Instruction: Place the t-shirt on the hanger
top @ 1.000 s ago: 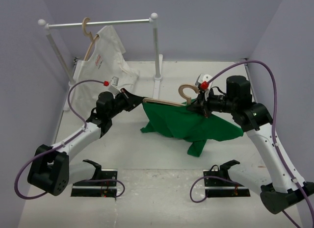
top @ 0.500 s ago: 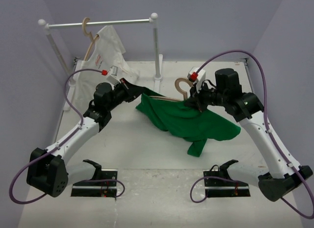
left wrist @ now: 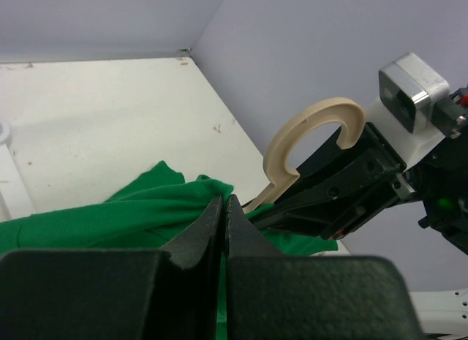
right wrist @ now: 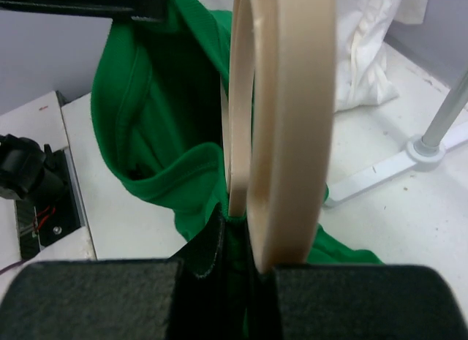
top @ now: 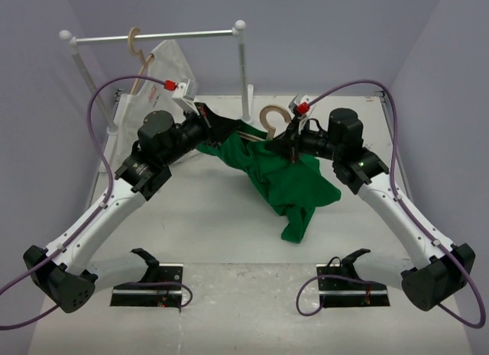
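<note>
The green t-shirt (top: 284, 175) hangs in the air between both arms, draped over the tan wooden hanger (top: 269, 120), whose hook sticks up. My right gripper (top: 292, 146) is shut on the hanger just below the hook; in the right wrist view the hanger (right wrist: 281, 121) rises from my jaws with green cloth (right wrist: 157, 128) to its left. My left gripper (top: 223, 133) is shut on the t-shirt's edge; in the left wrist view the jaws pinch green cloth (left wrist: 110, 216) below the hanger's hook (left wrist: 307, 146).
A clothes rack (top: 157, 38) stands at the back with a white t-shirt (top: 164, 72) on a second wooden hanger. The rack's right post (top: 244, 80) stands just behind the held hanger. Two black stands (top: 149, 286) sit at the near edge.
My left arm has lifted and both arms have moved toward the back, raising one side of the green t-shirt; the shirt now hangs freely in a narrower bunch.
</note>
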{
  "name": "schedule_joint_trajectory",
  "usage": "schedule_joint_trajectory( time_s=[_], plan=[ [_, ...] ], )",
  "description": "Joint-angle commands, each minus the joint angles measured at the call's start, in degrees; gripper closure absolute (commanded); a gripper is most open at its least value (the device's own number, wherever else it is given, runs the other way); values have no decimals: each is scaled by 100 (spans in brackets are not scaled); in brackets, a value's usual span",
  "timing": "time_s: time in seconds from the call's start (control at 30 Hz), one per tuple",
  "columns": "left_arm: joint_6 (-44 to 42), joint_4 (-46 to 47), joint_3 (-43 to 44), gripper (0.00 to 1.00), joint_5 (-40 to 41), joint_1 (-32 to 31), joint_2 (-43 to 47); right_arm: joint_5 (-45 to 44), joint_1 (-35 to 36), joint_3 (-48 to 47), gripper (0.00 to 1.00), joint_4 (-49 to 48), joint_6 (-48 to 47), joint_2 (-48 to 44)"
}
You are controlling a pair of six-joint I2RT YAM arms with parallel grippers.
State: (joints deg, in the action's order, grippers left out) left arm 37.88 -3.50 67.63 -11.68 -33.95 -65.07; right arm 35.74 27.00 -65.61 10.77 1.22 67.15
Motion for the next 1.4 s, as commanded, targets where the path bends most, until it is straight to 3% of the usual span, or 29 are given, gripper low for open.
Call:
schedule_joint_trajectory(
  time_s=[0.0, 0.07, 0.13, 0.17, 0.2, 0.23, 0.37, 0.4, 0.47, 0.5, 0.57, 0.63, 0.8, 0.87, 1.07, 1.2, 1.37],
  plan=[
    [-515, -414, 439, 100, -94, -40, 43, 263, 24, 221, 100, -1678, 482, -338],
    [-586, -465, 505, 100, -132, -50, 5, 461, -41, 364, 100, -1994, 621, -420],
    [-993, -772, 913, 97, -63, -41, -100, 1278, -277, 329, 100, -2123, 793, -359],
    [-1191, -1060, 1175, 85, -66, -42, -335, 1535, -352, 309, 100, -2128, 827, -313],
    [-1538, -1549, 1629, 60, -122, -49, -563, 1861, -465, 260, 100, -2064, 834, -249],
    [-1740, -1952, 1892, 48, -196, -50, -687, 1982, -528, 244, 100, -2018, 836, -224],
    [-2248, -2186, 2442, 11, -359, -50, -714, 2356, -710, 174, 100, -1737, 579, -224],
    [-2337, -2260, 2552, 8, -449, -45, -731, 2411, -727, 128, 100, -1470, 362, -225],
    [-2576, -2382, 2907, 13, -1050, -41, -860, 2512, -732, -91, 100, -621, -395, -194],
    [-2640, -2360, 3032, 15, -1449, -41, -923, 2615, -752, -117, 100, -507, -528, -195],
    [-2778, -2208, 3209, 31, -2514, -41, -1082, 2912, -856, -76, 100, -468, -649, -218],
    [-2860, -2067, 3361, 34, -3263, -33, -1295, 3389, -998, -77, 100, -363, -800, -227],
    [-2550, -1539, 3252, 51, -4528, -41, -1731, 4014, -1031, -572, 100, 768, -1577, -68],
    [-2229, -1095, 3061, 58, -4748, -34, -1848, 4178, -1031, -823, 100, 1229, -1842, 50],
    [-1218, 141, 2730, 61, -5214, -59, -2093, 4142, -1022, -998, 100, 1427, -1905, 139],
    [-964, 499, 2751, 97, -5270, -76, -2273, 4056, -1022, -1028, 100, 1441, -1889, 131],
    [-910, 560, 2690, 100, -5101, -67, -2322, 3989, -1022, -1036, 100, 1493, -1915, 179]
  ],
)
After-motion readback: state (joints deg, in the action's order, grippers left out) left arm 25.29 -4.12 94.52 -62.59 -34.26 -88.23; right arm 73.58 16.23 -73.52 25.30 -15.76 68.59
